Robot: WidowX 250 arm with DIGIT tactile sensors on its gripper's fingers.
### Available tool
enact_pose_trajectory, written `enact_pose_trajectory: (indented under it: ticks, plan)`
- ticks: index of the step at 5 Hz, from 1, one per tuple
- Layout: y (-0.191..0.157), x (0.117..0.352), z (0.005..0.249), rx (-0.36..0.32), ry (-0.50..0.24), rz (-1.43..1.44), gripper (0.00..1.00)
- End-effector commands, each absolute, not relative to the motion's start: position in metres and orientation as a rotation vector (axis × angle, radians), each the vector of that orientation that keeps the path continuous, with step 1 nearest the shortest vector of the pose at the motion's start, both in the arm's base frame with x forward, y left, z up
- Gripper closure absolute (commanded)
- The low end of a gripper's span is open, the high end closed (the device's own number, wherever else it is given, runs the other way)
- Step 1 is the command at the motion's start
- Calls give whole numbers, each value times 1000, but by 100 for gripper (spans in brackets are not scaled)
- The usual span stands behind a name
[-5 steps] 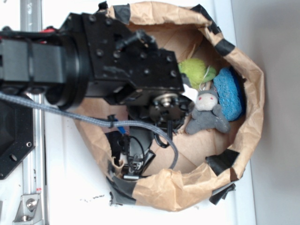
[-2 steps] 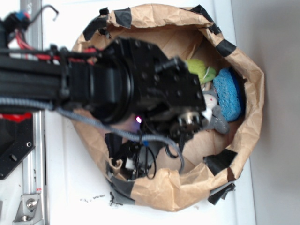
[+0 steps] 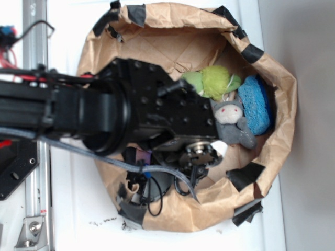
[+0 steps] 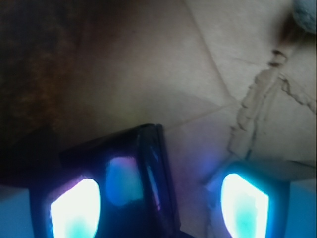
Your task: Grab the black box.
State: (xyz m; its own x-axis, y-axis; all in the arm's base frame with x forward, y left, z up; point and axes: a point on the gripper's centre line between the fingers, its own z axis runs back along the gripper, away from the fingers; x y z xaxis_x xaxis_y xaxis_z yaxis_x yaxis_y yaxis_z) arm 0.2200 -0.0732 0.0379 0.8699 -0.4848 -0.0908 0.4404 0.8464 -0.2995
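While the arm (image 3: 104, 112) reaches from the frame's left, low into the paper bag (image 3: 272, 89), the gripper (image 4: 161, 198) stands open, its glowing fingers (image 4: 245, 201) either side of the black box (image 4: 143, 168) at lower centre. Whether they touch it I cannot tell. Green plush (image 3: 214, 81), grey toy (image 3: 233, 123) and blue sponge (image 3: 259, 104) sit right; the arm hides the box from outside.

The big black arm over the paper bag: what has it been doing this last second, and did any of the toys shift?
The arm swung forward over the paper bag, briefly covering the grey plush toy, then pulled back a little. Its claw now sits low inside, the black box between its open fingers, not yet squeezed. The grey toy, green toy and blue sponge stayed put.
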Motion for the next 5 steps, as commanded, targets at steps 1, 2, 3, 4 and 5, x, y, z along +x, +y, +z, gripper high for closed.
enact_pose_trajectory:
  ticks: [1, 2, 3, 4, 5]
  plan:
    - [-80, 207, 38, -337, 187, -631, 0]
    - [-79, 211, 34, -409, 181, -630, 0]
    - [-89, 213, 31, -431, 155, -672, 0]
    - [-96, 214, 40, -460, 130, -688, 0]
    - [-88, 223, 42, -202, 78, -628, 0]
